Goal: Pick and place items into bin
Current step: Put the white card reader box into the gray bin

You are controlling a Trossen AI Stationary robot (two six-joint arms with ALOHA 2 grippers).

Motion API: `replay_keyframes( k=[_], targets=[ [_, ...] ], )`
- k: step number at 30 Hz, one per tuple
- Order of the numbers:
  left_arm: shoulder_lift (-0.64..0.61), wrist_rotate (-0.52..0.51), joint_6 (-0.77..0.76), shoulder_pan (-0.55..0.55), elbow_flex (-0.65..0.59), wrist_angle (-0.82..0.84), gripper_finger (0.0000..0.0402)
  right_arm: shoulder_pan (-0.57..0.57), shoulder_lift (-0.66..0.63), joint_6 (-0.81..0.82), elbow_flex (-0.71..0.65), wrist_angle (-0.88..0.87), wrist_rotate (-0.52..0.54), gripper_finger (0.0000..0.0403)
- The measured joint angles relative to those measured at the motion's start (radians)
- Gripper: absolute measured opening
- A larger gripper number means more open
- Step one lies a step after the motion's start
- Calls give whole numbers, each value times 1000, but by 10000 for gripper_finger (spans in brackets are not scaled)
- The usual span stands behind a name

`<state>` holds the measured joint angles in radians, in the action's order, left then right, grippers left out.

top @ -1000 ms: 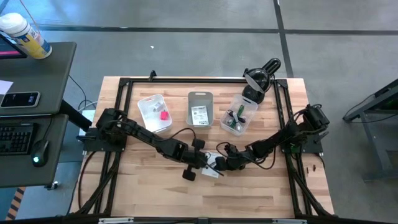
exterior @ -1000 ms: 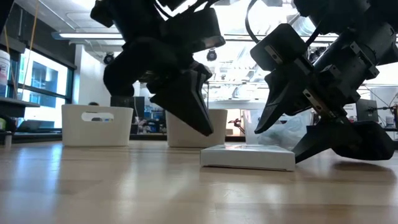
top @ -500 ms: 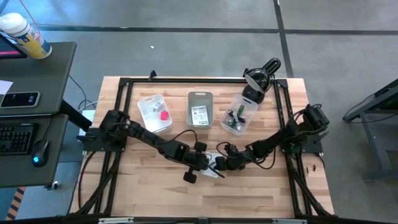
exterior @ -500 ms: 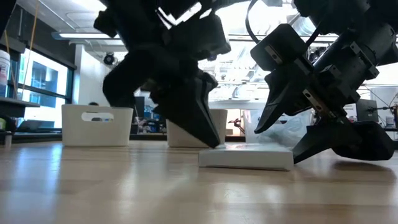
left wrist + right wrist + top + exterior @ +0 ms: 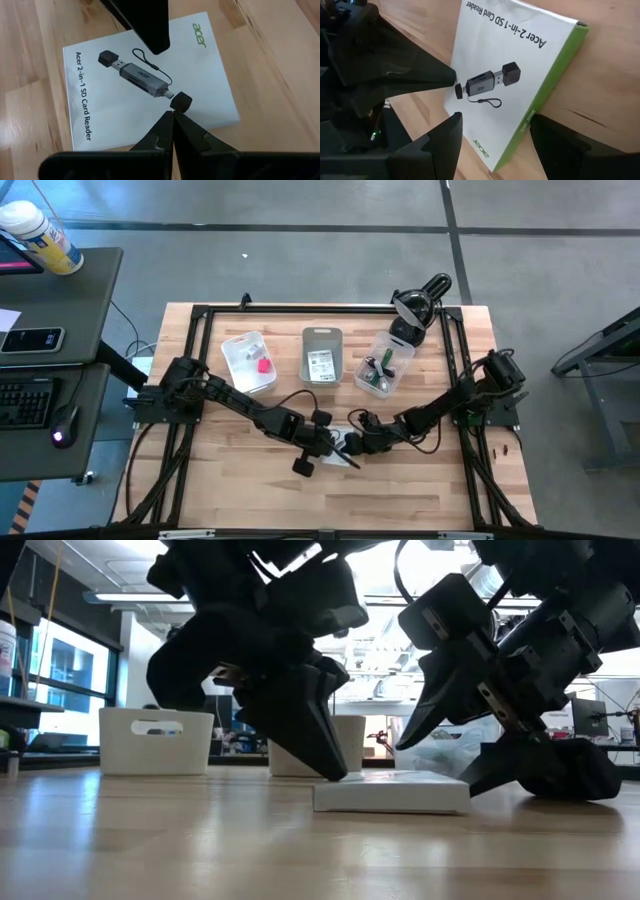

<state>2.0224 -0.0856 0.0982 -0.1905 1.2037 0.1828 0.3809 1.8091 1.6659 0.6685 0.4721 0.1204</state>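
Grippers meet at the table's front middle, over a white card reader box (image 5: 392,792) lying flat on the wood. Left gripper (image 5: 173,119) has its fingers pressed together, tips on the box top. Right gripper (image 5: 492,131) stands apart, one finger above the box, the other beside its edge.

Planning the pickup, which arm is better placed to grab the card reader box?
Right, probably. The right gripper is open at the white box, while the left gripper is shut, tips pressing its top.
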Motion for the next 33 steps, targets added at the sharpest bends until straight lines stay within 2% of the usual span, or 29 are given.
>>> replay_keyframes(
  k=[15,21,33],
  targets=[
    [-19,-17,10,-1,-2,32,0,2,1,-2,7,9,-18,222],
    [-42,-91,28,2,-6,52,0,2,1,2,8,8,-16,222],
    [-41,-87,28,1,-4,68,0,2,2,-4,8,18,-4,222]
  ],
)
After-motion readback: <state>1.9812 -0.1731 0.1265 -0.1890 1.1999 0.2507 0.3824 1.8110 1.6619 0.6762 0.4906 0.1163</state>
